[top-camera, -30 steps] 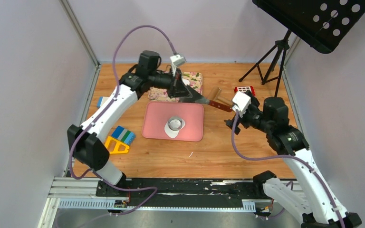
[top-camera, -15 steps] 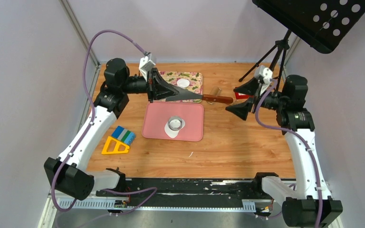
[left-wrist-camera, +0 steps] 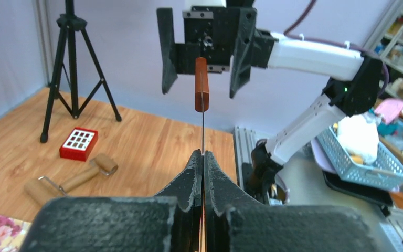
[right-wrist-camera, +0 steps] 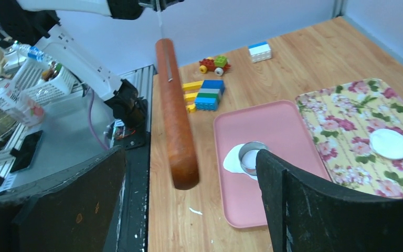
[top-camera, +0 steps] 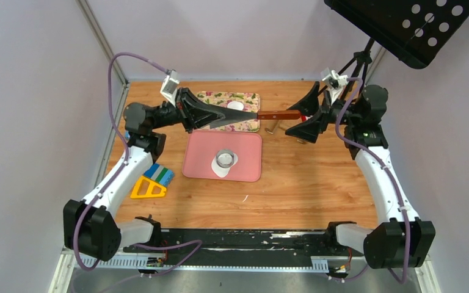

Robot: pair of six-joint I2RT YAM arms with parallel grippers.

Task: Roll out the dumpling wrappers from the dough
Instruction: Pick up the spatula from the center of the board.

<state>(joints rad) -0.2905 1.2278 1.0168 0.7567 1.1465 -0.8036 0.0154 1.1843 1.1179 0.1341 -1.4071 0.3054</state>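
Left tool (left-wrist-camera: 203, 158) pinches the scraper (top-camera: 262, 116) by its blade, high beyond the far edge of the pink tray (top-camera: 198, 152); right tool (top-camera: 303, 115) stands spread around the handle. Letting go early would likely drop it. Meanwhile the dough (right-wrist-camera: 230, 161) lies on that tray, under the ring cutter (top-camera: 225, 160).

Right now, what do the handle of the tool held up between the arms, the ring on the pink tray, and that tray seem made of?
Tool handle: probably wood, red-brown with a smooth, varnished look.
Ring: metal, shiny silver wall.
Pink tray: likely plastic, even matte colour, rounded corners.
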